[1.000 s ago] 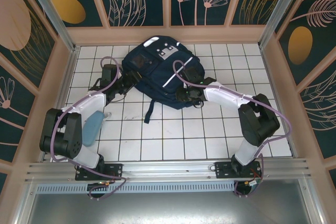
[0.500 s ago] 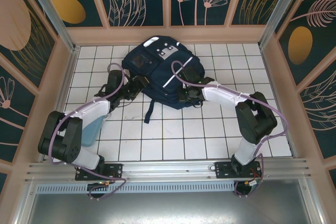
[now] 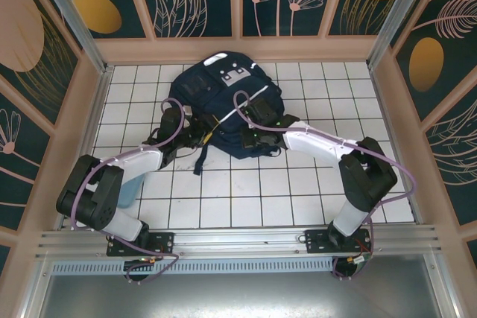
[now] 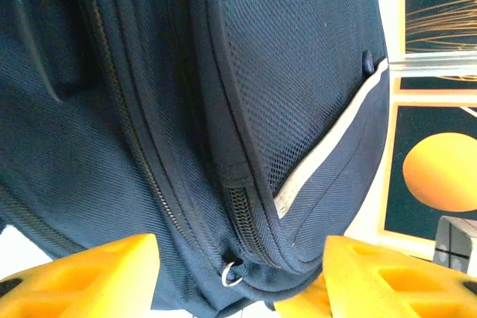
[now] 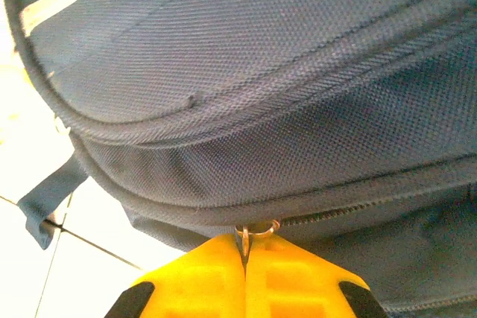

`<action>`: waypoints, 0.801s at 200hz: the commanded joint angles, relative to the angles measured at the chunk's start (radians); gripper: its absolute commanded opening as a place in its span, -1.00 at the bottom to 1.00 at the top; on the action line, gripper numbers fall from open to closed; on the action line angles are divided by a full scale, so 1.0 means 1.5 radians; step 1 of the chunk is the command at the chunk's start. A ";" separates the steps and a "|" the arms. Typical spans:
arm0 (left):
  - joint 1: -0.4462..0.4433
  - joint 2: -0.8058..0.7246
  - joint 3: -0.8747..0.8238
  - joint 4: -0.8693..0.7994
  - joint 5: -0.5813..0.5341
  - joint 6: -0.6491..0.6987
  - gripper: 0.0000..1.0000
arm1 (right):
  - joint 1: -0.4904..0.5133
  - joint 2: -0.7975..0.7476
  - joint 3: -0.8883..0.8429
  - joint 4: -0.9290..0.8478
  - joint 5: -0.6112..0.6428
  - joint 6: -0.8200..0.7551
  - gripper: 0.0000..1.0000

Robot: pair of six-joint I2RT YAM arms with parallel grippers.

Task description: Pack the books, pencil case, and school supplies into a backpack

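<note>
Right gripper [image 5: 246, 251] is pictured with its yellow fingers pressed together on a small metal zipper ring [image 5: 257, 230] at the near edge of the backpack [image 3: 223, 98], which is laid flat on the white tiled table [image 3: 298, 191], toward the far side and midway between left and right. Left gripper [image 4: 235, 292] is held at the bag's near-left edge, its fingers [image 4: 89, 277] spread wide, with the zippered seam and a second ring [image 4: 231, 273] seen between them. A white stripe [image 4: 332, 143] is shown running across the navy fabric, and a black strap [image 3: 200, 156] is trailed toward the near side between the two arms
</note>
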 commanded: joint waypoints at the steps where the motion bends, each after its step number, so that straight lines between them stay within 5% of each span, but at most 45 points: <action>1: -0.009 -0.007 -0.044 0.053 -0.018 -0.052 0.11 | 0.021 0.007 0.040 0.058 -0.039 0.004 -1.00; 76: -0.011 -0.031 -0.079 0.141 -0.012 -0.074 0.20 | 0.040 0.071 0.108 0.056 -0.069 -0.009 -1.00; 121: -0.010 0.001 -0.072 0.176 -0.007 -0.105 -0.31 | 0.041 0.063 0.097 0.063 -0.088 -0.006 -1.00; 160: -0.011 0.002 -0.058 0.142 -0.027 -0.099 -0.43 | 0.042 0.063 0.101 0.053 -0.075 -0.008 -1.00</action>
